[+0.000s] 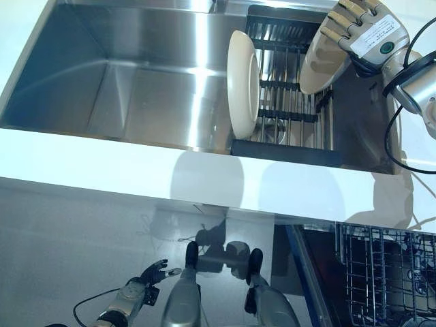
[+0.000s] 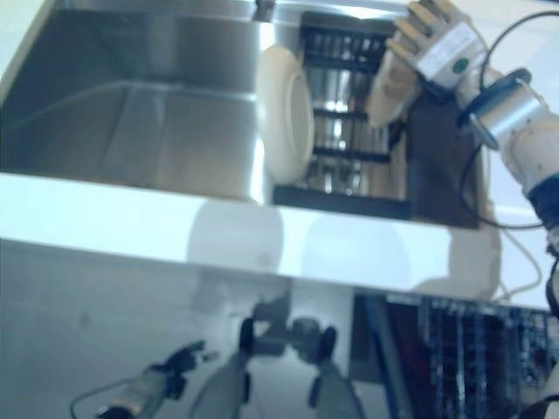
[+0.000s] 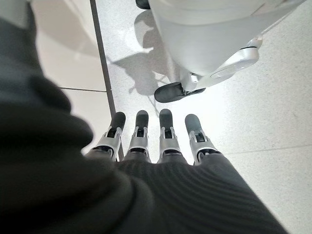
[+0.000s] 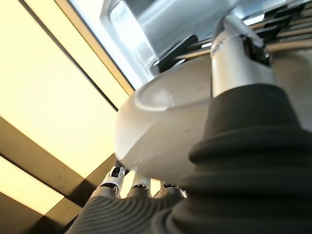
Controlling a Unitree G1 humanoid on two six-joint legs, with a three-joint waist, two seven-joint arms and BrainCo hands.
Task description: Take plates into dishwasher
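A cream plate stands on edge in the black dish rack inside the steel sink. At the rack's far right, my right hand is open around a second cream plate, tilted and partly above the rack. In the right wrist view the thumb lies across the plate's face and the fingers reach under its rim. My left hand hangs low beside the counter with fingers straight and nothing in it.
A white counter edge runs across in front of the sink. The open dishwasher's wire basket shows at the lower right, below the counter. A wheeled white base stands on the floor beyond my left hand.
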